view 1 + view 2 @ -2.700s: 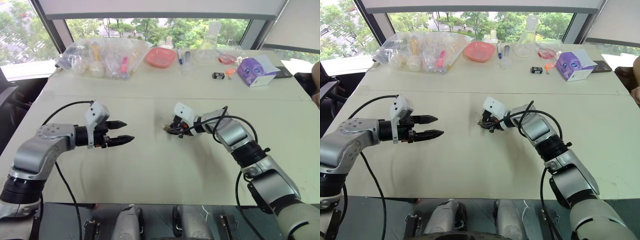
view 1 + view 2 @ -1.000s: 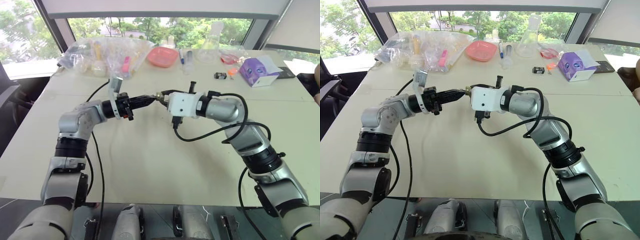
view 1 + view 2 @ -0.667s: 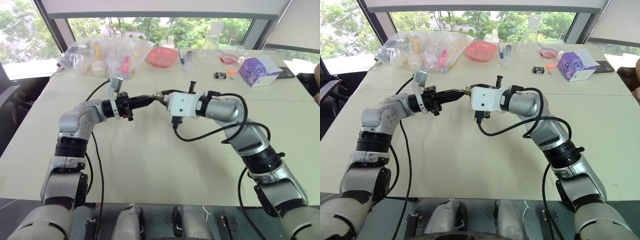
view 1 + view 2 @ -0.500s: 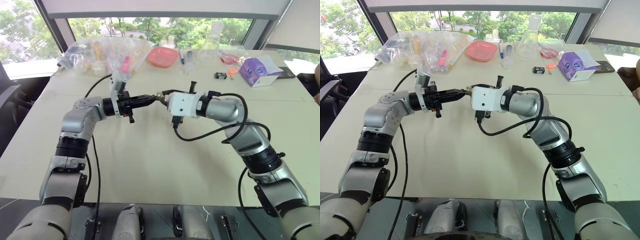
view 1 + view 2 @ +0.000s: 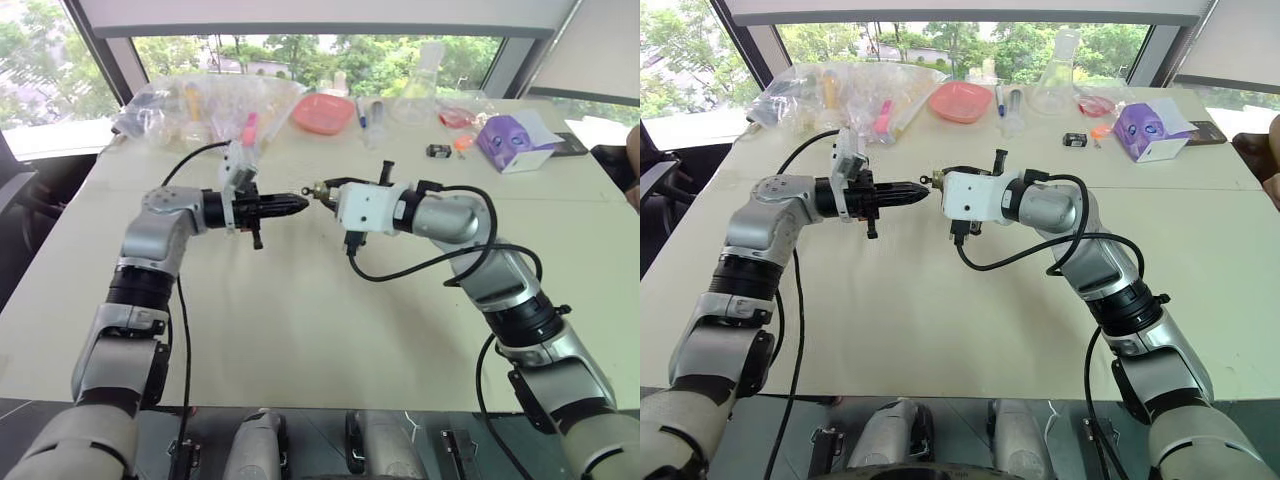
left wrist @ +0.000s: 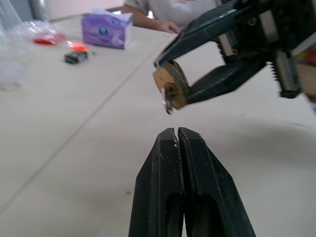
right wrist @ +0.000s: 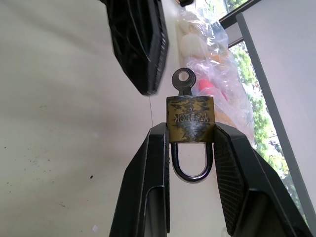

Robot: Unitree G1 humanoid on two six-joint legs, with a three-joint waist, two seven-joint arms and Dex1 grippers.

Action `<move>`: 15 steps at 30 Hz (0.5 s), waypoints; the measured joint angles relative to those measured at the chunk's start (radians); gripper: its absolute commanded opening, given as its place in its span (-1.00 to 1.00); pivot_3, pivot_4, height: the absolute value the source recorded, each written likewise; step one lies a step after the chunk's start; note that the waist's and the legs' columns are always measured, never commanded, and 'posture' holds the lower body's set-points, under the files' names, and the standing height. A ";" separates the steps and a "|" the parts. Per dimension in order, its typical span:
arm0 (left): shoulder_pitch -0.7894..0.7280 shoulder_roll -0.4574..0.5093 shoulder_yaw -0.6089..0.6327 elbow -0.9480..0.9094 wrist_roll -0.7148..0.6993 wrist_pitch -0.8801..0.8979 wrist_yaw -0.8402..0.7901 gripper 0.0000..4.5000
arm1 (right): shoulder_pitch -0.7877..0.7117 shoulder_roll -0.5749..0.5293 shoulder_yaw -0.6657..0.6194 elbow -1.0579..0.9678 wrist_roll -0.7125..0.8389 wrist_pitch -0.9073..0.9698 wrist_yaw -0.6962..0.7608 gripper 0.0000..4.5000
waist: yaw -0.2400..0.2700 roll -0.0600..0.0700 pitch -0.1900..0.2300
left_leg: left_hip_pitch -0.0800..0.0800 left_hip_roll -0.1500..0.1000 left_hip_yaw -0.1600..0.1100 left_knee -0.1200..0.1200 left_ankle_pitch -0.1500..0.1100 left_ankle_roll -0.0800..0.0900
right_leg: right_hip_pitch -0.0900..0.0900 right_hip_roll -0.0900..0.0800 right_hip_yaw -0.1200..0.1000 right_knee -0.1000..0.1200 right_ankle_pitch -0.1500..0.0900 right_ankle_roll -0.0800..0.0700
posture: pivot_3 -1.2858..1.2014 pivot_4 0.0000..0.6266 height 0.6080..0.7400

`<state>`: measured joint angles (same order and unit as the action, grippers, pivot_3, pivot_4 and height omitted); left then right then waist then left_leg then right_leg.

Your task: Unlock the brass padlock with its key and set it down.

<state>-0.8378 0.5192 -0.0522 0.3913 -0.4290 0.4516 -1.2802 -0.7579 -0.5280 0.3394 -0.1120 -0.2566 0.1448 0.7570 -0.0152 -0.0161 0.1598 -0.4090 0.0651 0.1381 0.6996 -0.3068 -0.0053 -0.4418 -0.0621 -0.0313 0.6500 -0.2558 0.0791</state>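
Right gripper [image 7: 190, 143]: clenched on the padlock, one black finger pressed against each side of the brass body, held up above the table.
Padlock [image 7: 190, 119]: small brass block between the right fingers; its shackle loop hangs back into the gap between the fingers, and the keyhole end faces away from that wrist, toward the other gripper.
Key [image 7: 184, 80]: sits in the padlock's keyhole, its round silvery head with a hole sticking out past the brass body.
Left gripper [image 6: 177, 132]: nothing between its fingers; in its own wrist view the two black fingers lie side by side with only a hairline seam between the tips. It points level toward the right gripper.
Gap between grippers: the left fingertips sit just beside the key's head, apart from it, not touching.
Table [image 5: 300, 330]: pale, bare surface below both grippers; the padlock hangs well above it.
Far edge of table: a heap of clear plastic bags [image 5: 205, 105] with small items inside on the left, a pink dish [image 5: 322, 112] near the middle, a clear glass flask [image 5: 420, 95] further right.
Right far corner: a purple tissue box [image 5: 512, 141], with a small black object [image 5: 437, 151] and an orange bit [image 5: 459, 143] just beside it.
Person: a hand [image 6: 167, 25] rests on the table past the purple box.
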 measured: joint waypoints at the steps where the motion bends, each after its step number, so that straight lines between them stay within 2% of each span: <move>1: 0.000 0.001 0.004 -0.001 -0.003 0.014 0.003 -0.43 | 0.000 0.000 0.000 0.000 0.000 0.000 0.000 -0.72 | 0.000 0.000 0.000 | 0.000 0.000 0.000 0.000 0.000 0.000 | 0.000 0.000 0.000 0.000 0.000 0.000 | 0.03 -0.52 0.90; 8: -0.019 -0.019 0.070 0.020 -0.038 0.064 0.046 -0.43 | 0.000 0.000 0.000 0.000 0.000 -0.002 0.000 -0.72 | 0.002 0.000 0.000 | 0.000 0.000 0.000 0.000 0.000 0.000 | 0.000 0.000 0.000 0.000 0.000 0.000 | 0.03 -0.52 0.90; 15: -0.036 -0.040 0.073 0.042 -0.037 0.059 0.047 -0.43 | 0.000 0.002 0.000 0.000 0.000 -0.002 0.000 -0.72 | 0.001 0.000 0.000 | 0.000 0.000 0.000 0.000 0.000 0.000 | 0.000 0.000 0.000 0.000 0.000 0.000 | 0.03 -0.52 0.90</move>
<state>-0.8734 0.4789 0.0208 0.4329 -0.4665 0.5103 -1.2336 -0.7578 -0.5256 0.3395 -0.1120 -0.2565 0.1425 0.7570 -0.0143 -0.0161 0.1598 -0.4091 0.0650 0.1382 0.6997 -0.3068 -0.0053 -0.4417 -0.0623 -0.0313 0.6499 -0.2558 0.0791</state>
